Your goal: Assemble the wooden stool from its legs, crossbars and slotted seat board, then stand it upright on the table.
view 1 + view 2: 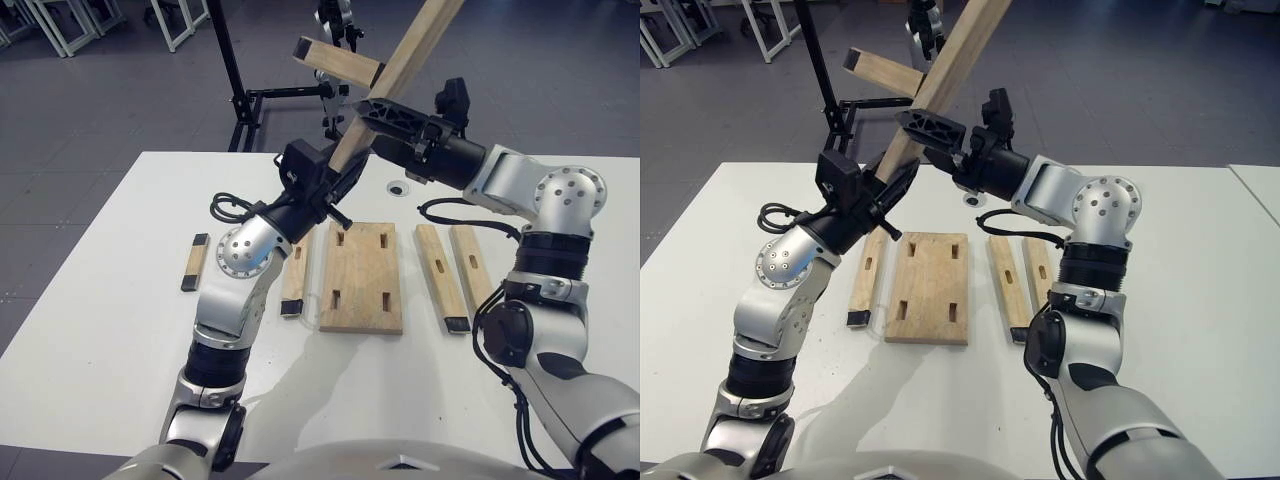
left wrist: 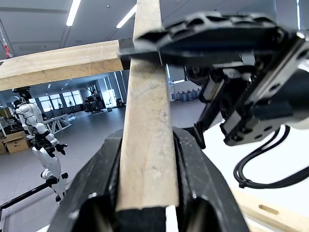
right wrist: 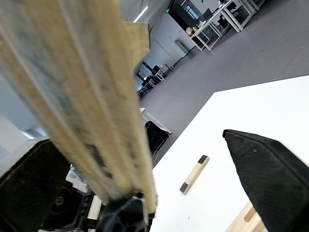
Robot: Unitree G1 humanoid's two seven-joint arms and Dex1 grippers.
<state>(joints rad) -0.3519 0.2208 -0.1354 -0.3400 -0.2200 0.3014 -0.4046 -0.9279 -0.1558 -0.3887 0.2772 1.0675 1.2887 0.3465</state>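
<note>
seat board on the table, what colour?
Pale natural wood seat board, four dark slots; clearest in the left eye view.

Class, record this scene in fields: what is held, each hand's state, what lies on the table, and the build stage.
Held: leg, aslant above the table, a crossbar across its upper part
Left hand: shut on the leg's lower end
Right hand: open, at the leg higher up
Lying flat: board; left of it a slat and a short piece; right of it two slotted slats
Stage: board slots unfilled
</note>
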